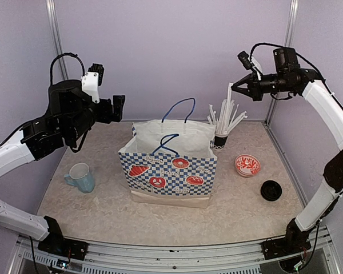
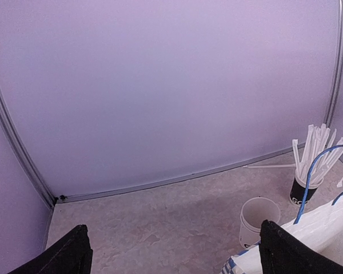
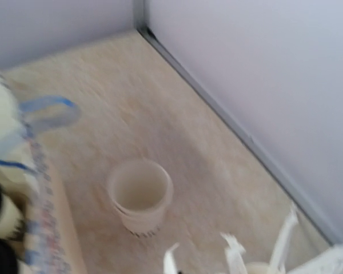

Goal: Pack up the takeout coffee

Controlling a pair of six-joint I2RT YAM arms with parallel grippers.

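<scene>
Paper is the material of the bag point(image 1: 170, 171) in the middle of the tabletop point(image 1: 103, 211). Its front has a blue and white check with red pictures, its handles are thin blue cords, and its mouth stands open. The tabletop is beige with a marbled, stone-like pattern. Behind the bag stands the cup point(image 2: 259, 220), a white paper cylinder that is a little wider at the rim, without a cover and with some dark print near its base. It is upright on the tabletop, outside the bag, near the straw cup point(image 2: 302, 194), which is dark and full of white straws point(image 2: 317, 148). One round black plastic lid point(image 1: 271, 190) lies flat near the right edge, well apart from the cup and near a red patterned dish point(image 1: 247, 165). A light-blue glazed mug point(image 1: 81, 177) with a handle stands left of the bag. The left end effector point(image 2: 172, 228) is released: its two black fingers are wide apart, high above the left back part of the tabletop, and they touch nothing. The right end effector point(image 1: 235, 87) is high at the back right and clenched on the top end of one straw point(image 1: 226, 111), which rises above the others with its lower end in the straw cup. The right wrist view is blurred and does not show the fingers.
</scene>
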